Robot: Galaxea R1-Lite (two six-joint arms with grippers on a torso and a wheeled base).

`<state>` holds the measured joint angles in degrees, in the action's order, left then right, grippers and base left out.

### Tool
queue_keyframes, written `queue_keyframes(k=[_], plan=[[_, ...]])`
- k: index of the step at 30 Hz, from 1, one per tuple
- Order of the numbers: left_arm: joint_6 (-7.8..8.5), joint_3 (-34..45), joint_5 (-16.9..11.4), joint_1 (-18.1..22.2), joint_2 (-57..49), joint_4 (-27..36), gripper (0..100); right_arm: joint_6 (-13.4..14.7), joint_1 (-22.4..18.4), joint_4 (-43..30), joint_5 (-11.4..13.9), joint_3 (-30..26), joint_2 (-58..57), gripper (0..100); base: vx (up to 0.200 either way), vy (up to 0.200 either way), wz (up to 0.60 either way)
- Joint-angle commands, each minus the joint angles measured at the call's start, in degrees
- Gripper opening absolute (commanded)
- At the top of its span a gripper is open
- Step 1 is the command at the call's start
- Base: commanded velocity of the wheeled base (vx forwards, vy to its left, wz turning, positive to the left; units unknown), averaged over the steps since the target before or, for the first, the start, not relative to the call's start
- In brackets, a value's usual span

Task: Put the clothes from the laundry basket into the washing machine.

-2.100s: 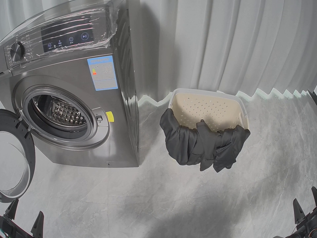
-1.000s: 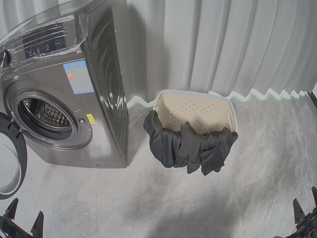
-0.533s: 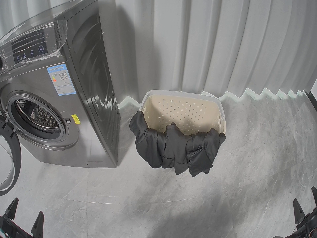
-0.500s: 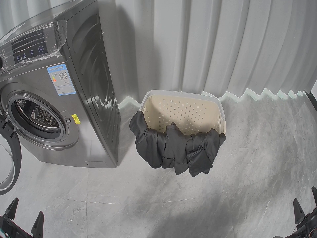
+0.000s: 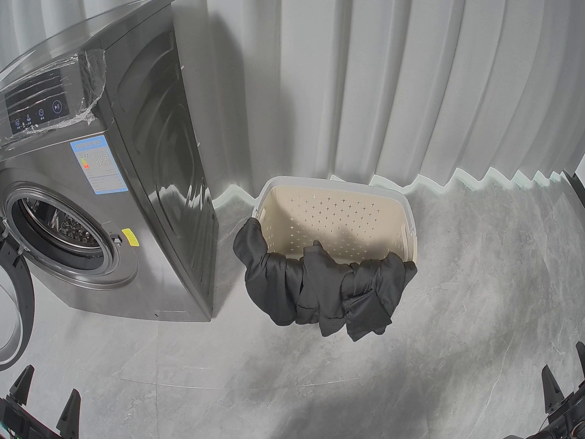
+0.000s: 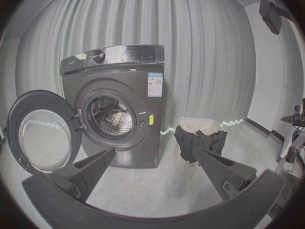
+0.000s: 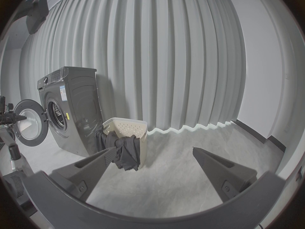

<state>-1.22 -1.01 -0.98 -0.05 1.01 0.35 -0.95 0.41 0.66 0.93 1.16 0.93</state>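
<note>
Room: a grey stone-patterned floor (image 5: 390, 361) runs back to a white pleated curtain (image 5: 396, 74); the right wrist view shows a plain white wall (image 7: 263, 64) with a dark skirting board (image 7: 257, 132) on the robot's right.
Washing machine (image 5: 152, 153): a dark grey front-loader standing on the floor to the left, its back near the curtain.
Control panel (image 5: 36, 108): on the machine's top front, covered with crinkled clear film.
Stickers: a blue label (image 5: 97, 164) sits on the front above the opening, and a small yellow tag (image 5: 130, 237) just beside the opening's right edge.
Door (image 6: 44, 132): round, with a glass centre, swung fully open on its left hinge.
Drum (image 6: 111, 118): shiny perforated metal, seen through the open port.
Laundry basket (image 5: 341, 185): cream plastic with a pale rim and small holes in its walls. It stands on the floor just to the right of the machine, near the curtain.
Clothes (image 5: 323, 285): dark grey fabric draped along the basket's near rim and hanging down its outer front wall. One end is bunched at the corner closest to the machine.
Left gripper (image 6: 153, 150): low at the near left, well apart from the basket, with its fingers spread wide and nothing between them.
Right gripper (image 7: 154, 150): low at the near right, also well apart from the basket, with its fingers spread wide and nothing held.
</note>
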Motion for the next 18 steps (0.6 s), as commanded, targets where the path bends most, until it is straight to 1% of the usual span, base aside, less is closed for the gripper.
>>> queue_keyframes(k=[1,2,3,4,5,6,7,8,12,17,18], plan=[[0.16,0.92,-0.08,-0.04,-0.92,0.0,100,-0.02,0.55,0.57,1.27,9.65,0.3,100,0.2,0.0,0.0],[0.25,0.92,-0.08,-0.04,-0.92,0.0,100,-0.02,0.55,-0.48,1.36,11.59,2.5,100,0.2,0.0,0.0],[0.25,0.92,-0.08,-0.04,-0.92,0.0,100,-0.02,0.73,-1.89,1.8,13.34,5.31,100,0.0,0.0,0.0],[0.25,0.92,-0.08,-0.04,-0.92,0.0,100,-0.02,0.9,-2.5,2.06,13.87,6.46,100,0.0,0.0,0.0],[0.16,0.92,-0.08,-0.04,-0.92,0.0,100,0.25,1.43,-3.56,3.12,14.49,9.97,100,0.0,0.0,0.0],[0.16,0.92,-0.08,0.05,-0.92,0.0,100,0.6,1.87,-3.56,4.08,14.22,13.05,100,0.0,0.0,0.0],[0.16,0.92,-0.08,-0.04,-0.92,0.0,100,0.78,1.96,-3.56,4.35,14.13,14.01,100,0.0,0.0,0.0],[0.16,0.92,-0.08,0.05,-0.92,0.0,100,1.21,2.4,-3.21,5.14,13.7,19.02,100,0.0,0.0,0.0],[0.16,0.92,-0.08,-0.04,-0.92,0.0,100,1.21,3.45,-1.89,6.63,14.22,29.04,100,0.0,0.0,0.0],[0.25,0.92,-0.08,0.05,-0.92,0.0,100,0.86,3.72,0.4,6.81,17.12,41.79,100,0.0,0.0,0.0],[0.25,0.92,-0.08,0.05,-0.92,0.0,100,0.86,3.72,0.4,6.81,17.47,42.93,100,0.0,0.0,0.0]])
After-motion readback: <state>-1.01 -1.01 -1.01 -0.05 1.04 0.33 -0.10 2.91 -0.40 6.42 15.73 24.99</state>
